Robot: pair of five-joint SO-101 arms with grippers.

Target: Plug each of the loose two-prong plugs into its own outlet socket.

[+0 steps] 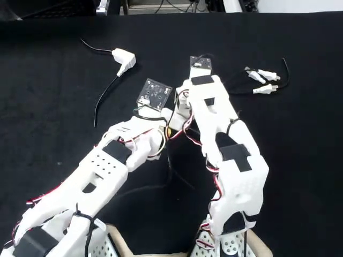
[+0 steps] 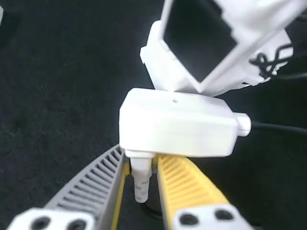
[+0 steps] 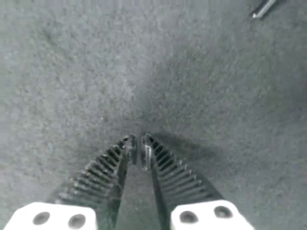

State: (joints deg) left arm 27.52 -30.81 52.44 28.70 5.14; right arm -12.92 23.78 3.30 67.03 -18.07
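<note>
I count five plugs from here. One white plug (image 2: pixel 177 127), a smooth, boxy plastic body with rounded corners and a black cord leaving its stubby collar, is held up above the table's centre. The left gripper (image 2: pixel 142 165) pinches its ribbed white stem between one grey finger (image 2: pixel 96 184) and one yellow ridged finger (image 2: pixel 184 182).

Out at eleven o'clock lies a single angled plug (image 1: pixel 124 58), white, with its thin black cord curling away. Around two o'clock, three small plugs (image 1: pixel 265 82) lie close together, white with black leads.

The right gripper (image 3: pixel 138 146) hangs low over the black cloth (image 1: pixel 48 96), its ribbed dark fingers pressed almost together on nothing. The two white arms, left arm (image 1: pixel 102 176) and right arm (image 1: pixel 228 134), meet near the middle over the fuzzy matte fabric.
</note>
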